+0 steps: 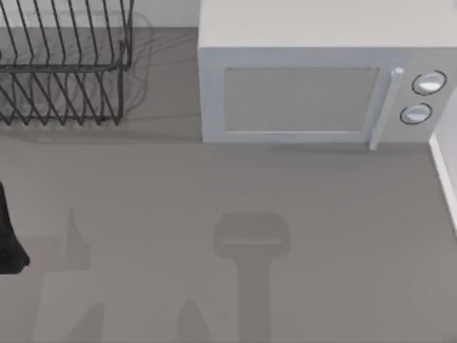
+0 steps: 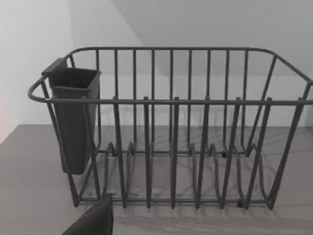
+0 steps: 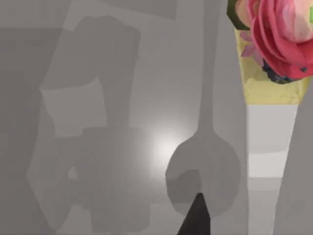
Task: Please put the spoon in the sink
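The grey spoon (image 3: 204,169) lies flat on the grey counter in the right wrist view. Its round bowl is close to the camera and its thin handle (image 3: 210,63) runs away from it. One dark fingertip (image 3: 196,215) of my right gripper pokes in just over the edge of the spoon's bowl. The frames do not show whether it touches the spoon. The sink is out of view. My left arm (image 1: 8,243) is a dark shape at the left edge of the top view. One of its fingers (image 2: 93,220) shows low in the left wrist view, facing the dish rack.
A black wire dish rack (image 1: 64,64) with a dark utensil cup (image 2: 73,117) stands at the back left. A white microwave (image 1: 314,78) stands at the back right. Beyond the spoon lies a pink flowered object (image 3: 276,34). A white edge (image 1: 444,175) runs along the right side.
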Robot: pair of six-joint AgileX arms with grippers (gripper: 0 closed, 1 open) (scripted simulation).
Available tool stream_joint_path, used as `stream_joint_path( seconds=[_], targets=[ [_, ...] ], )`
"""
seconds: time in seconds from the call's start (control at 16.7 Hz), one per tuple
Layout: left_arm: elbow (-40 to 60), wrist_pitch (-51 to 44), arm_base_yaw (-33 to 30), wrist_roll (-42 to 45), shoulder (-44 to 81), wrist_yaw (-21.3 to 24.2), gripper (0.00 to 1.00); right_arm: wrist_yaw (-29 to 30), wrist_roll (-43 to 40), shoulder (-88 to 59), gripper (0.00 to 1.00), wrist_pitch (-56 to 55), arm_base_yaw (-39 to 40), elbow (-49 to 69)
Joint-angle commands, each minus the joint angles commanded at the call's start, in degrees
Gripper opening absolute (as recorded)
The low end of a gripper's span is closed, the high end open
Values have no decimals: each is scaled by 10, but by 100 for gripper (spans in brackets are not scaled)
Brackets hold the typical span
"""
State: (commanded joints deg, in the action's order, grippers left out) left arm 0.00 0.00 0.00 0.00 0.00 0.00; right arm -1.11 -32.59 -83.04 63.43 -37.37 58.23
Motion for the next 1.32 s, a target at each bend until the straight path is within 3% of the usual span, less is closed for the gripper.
stream_joint_path(
  seconds=[0.36, 0.6, 1.32],
  targets=[
    [0, 0, 0, 0, 0, 0, 100, 0, 5, -19, 0, 7, 6, 16],
    [0, 0, 0, 0, 0, 0, 100, 1, 31, -110, 0, 51, 35, 123],
    [0, 0, 0, 0, 0, 0, 100, 5, 204, -579, 0, 276, 202, 820]
  ],
)
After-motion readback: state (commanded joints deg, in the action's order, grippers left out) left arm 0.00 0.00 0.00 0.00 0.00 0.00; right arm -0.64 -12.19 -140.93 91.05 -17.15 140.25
